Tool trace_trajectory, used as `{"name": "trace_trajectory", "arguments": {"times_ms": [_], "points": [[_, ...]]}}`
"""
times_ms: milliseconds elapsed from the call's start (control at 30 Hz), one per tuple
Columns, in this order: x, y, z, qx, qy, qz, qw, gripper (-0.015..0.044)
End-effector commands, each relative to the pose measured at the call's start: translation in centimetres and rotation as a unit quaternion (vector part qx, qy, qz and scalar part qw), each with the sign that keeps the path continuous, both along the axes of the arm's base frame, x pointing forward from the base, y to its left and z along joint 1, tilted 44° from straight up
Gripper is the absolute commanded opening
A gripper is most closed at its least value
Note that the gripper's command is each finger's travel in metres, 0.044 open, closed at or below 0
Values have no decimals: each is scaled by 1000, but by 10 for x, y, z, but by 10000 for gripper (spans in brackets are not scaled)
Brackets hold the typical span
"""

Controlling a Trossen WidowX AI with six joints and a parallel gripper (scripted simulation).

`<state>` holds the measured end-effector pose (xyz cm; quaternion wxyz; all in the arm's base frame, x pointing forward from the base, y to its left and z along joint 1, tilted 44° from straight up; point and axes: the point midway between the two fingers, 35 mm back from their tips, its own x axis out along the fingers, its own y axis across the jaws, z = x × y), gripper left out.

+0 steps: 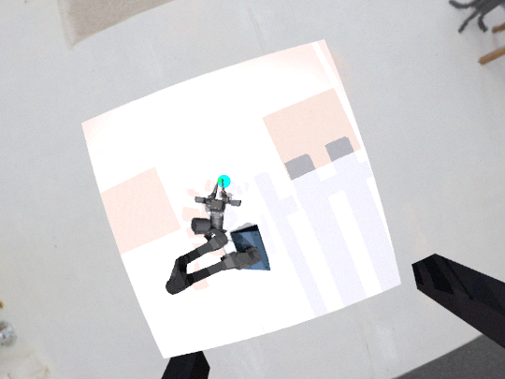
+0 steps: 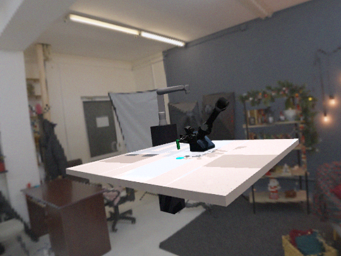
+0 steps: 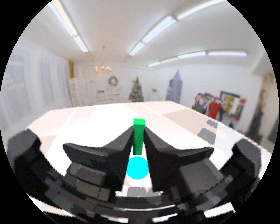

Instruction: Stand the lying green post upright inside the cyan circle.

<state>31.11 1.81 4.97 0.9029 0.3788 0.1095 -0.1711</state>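
From the top, you see the flat cyan circle point(image 1: 224, 181) point(image 2: 180, 158) point(image 3: 137, 168) well inside the edges of the pale square tabletop point(image 1: 187, 129) point(image 2: 202, 179) point(image 3: 65, 120). From the exterior, you have the green rectangular post point(image 1: 220, 181) point(image 2: 178, 144) point(image 3: 138, 136) upright above the tabletop. At the wrist, your black fingers point(image 1: 220, 182) point(image 2: 180, 140) grip it.

Dark wooden desk point(image 2: 77, 201), garlanded shelf unit point(image 2: 249, 126), 2 glowing bulbs point(image 2: 331, 100), small Christmas tree point(image 3: 136, 91), chandelier point(image 3: 103, 69).

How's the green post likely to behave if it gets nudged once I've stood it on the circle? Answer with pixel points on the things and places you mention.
The green post point(image 1: 220, 181) point(image 2: 178, 144) point(image 3: 138, 136) looks tall and narrow, so a nudge could well tip it. Its straight edges suggest it is stiff, and its flat-sided, boxy shape makes rolling unlikely.
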Motion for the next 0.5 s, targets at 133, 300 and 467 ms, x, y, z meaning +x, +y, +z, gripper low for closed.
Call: {"name": "trace_trajectory", "arguments": {"times_ms": [133, 300, 467], "points": [[-1, 11, -12, 1, -2, -3, 1000, 23], [-3, 18, -20, 1, -3, -3, 1000, 23], [-5, 25, -27, 0, -4, -3, 1000, 23]]}}
